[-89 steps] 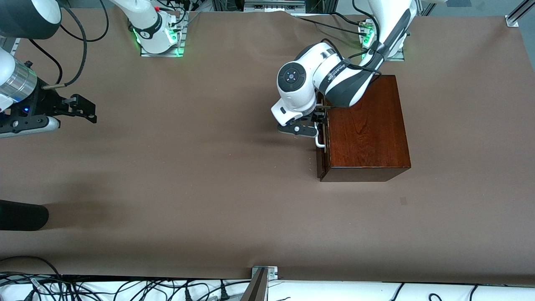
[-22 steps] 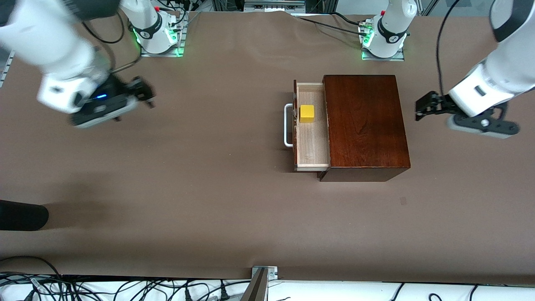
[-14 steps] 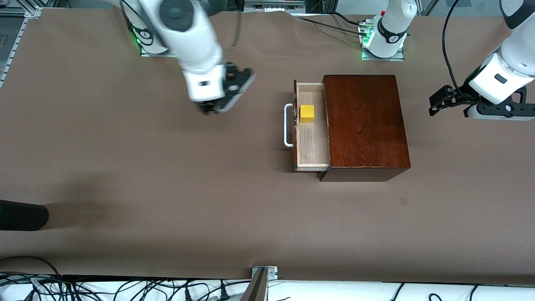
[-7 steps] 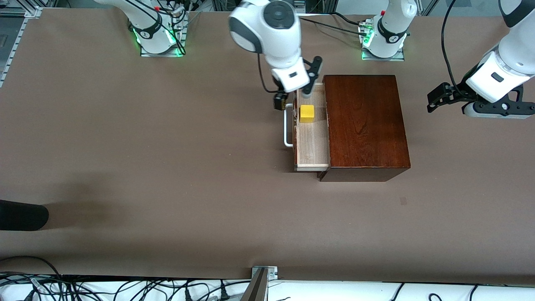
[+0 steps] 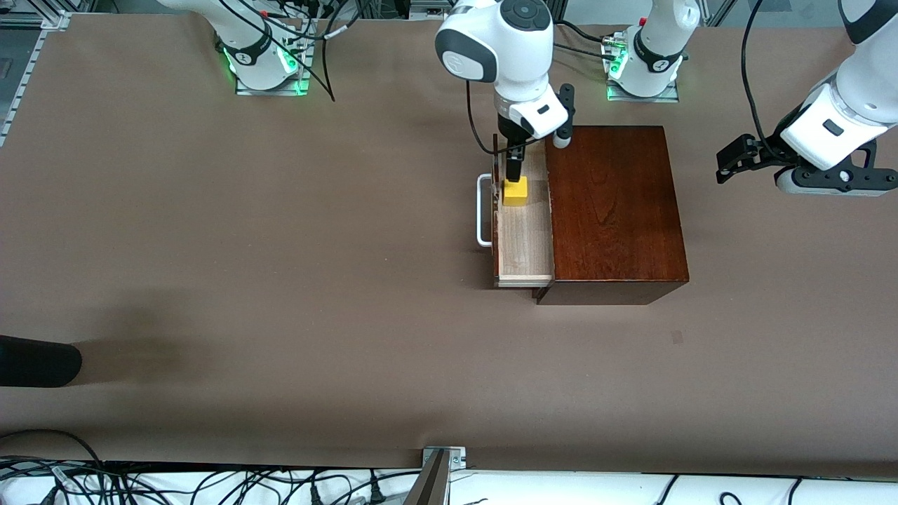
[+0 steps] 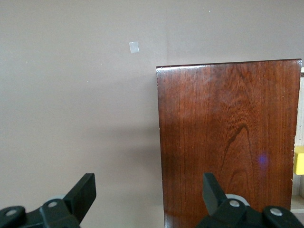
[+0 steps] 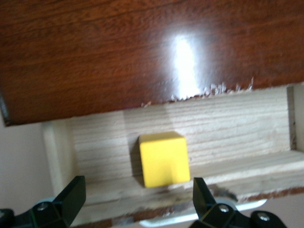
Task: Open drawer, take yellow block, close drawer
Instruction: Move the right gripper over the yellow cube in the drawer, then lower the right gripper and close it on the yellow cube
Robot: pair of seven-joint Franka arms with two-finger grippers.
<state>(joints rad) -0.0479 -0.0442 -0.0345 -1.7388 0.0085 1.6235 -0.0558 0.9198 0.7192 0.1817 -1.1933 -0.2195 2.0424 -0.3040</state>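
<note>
While the yellow block [image 5: 515, 191] sits on the pale wood floor inside the drawer [image 5: 523, 231], nothing is holding it. The block is close to the drawer's front wall. The drawer is pulled out of the dark red-brown wooden box [image 5: 612, 210], and its white handle [image 5: 480, 210] sticks out toward the right arm's end of the table.

Right above the block is the right gripper [image 5: 517, 168]. It points down into the drawer. In the right wrist view, the right gripper [image 7: 137, 202] has its two black fingers [image 7: 71, 197] spread wide, wider than the block [image 7: 163, 158], with one finger on each side of it. They are not touching the block.

Well apart from the block is the left gripper [image 5: 729, 163]. It waits up in the air over the brown table [image 5: 280, 280], out past the box toward the left arm's end. Its fingers [image 6: 81, 194] are spread wide too, and it holds nothing.
</note>
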